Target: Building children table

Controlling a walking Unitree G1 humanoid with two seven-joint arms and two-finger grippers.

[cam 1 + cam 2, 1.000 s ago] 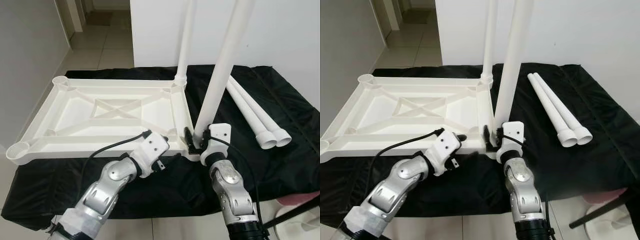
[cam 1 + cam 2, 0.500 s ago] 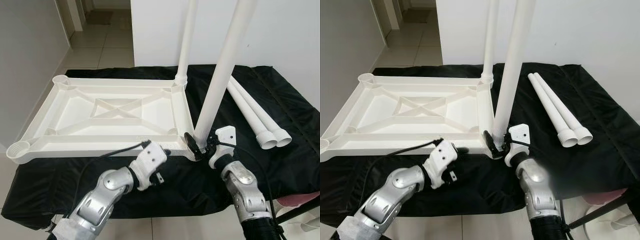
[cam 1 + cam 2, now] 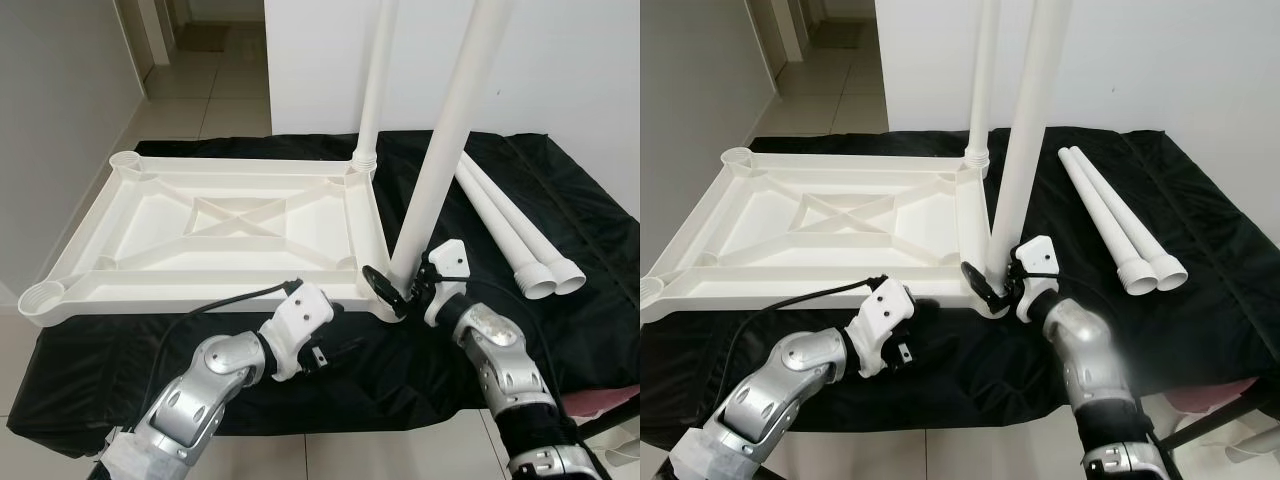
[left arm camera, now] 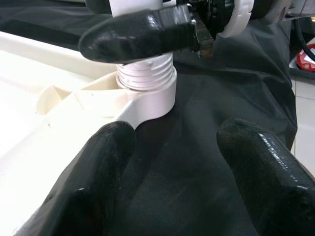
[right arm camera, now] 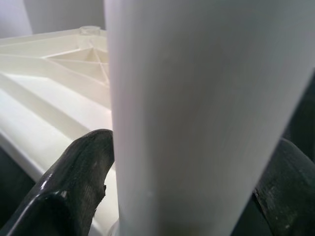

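I see the white tabletop (image 3: 215, 235) lying upside down on a black cloth (image 3: 560, 210). Two legs stand up at its right side: the far leg (image 3: 375, 80) in the far right corner, and the near leg (image 3: 445, 140) in the near right corner. My right gripper (image 3: 398, 287) pinches the near leg low down, one black finger on each side, just above the socket (image 4: 147, 96). My left gripper (image 3: 335, 318) rests at the near edge of the tabletop, left of that corner, with its fingers (image 4: 98, 167) spread apart and holding nothing. Two spare legs (image 3: 515, 235) lie side by side on the cloth to the right.
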